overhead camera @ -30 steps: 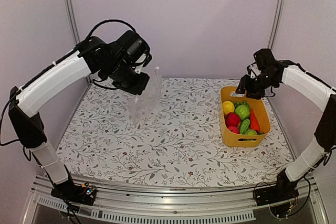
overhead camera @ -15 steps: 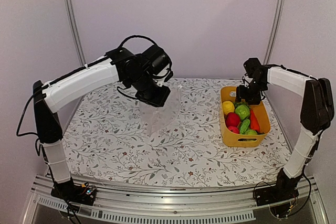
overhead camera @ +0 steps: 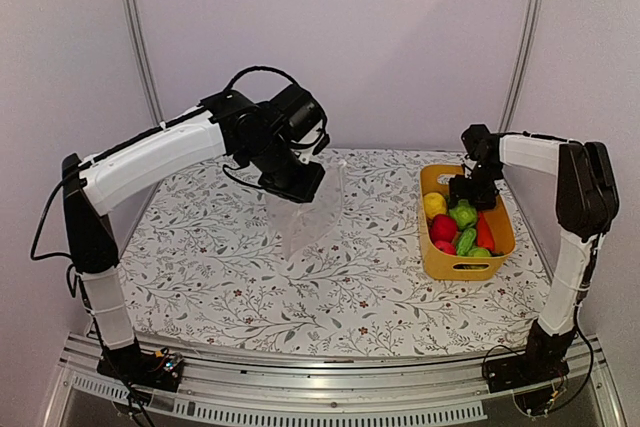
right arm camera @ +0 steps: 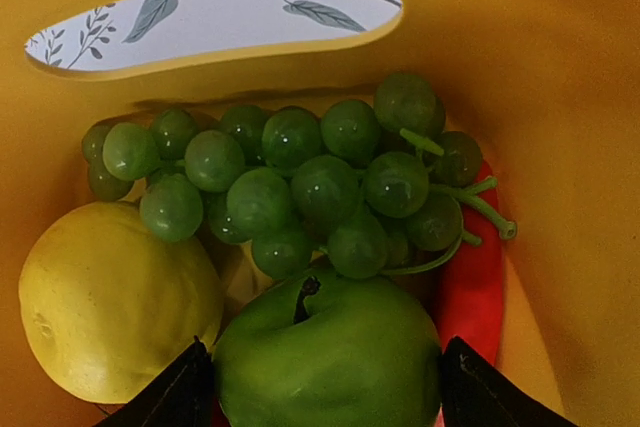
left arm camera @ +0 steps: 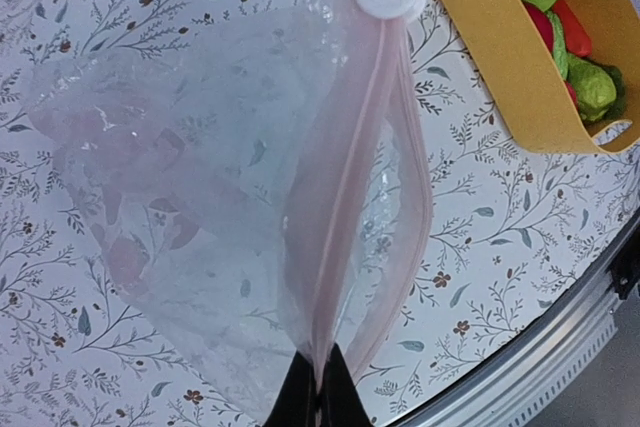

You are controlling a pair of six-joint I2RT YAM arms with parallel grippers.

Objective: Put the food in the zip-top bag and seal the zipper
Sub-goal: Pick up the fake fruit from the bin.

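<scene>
Closing your right fingers (right arm camera: pixel 178 392), wide astride the green apple (right arm camera: pixel 330 357), could snag the grape bunch (right arm camera: pixel 300 182); your left fingers (left arm camera: pixel 335 399) pinch the zip-top bag (left arm camera: pixel 200 197) by its rim, so it may slip.

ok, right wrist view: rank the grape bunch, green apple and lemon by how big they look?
1. grape bunch: it has the widest spread.
2=. green apple and lemon: they look about alike. The apple is cropped at the bottom edge, so I can't rank them.
</scene>
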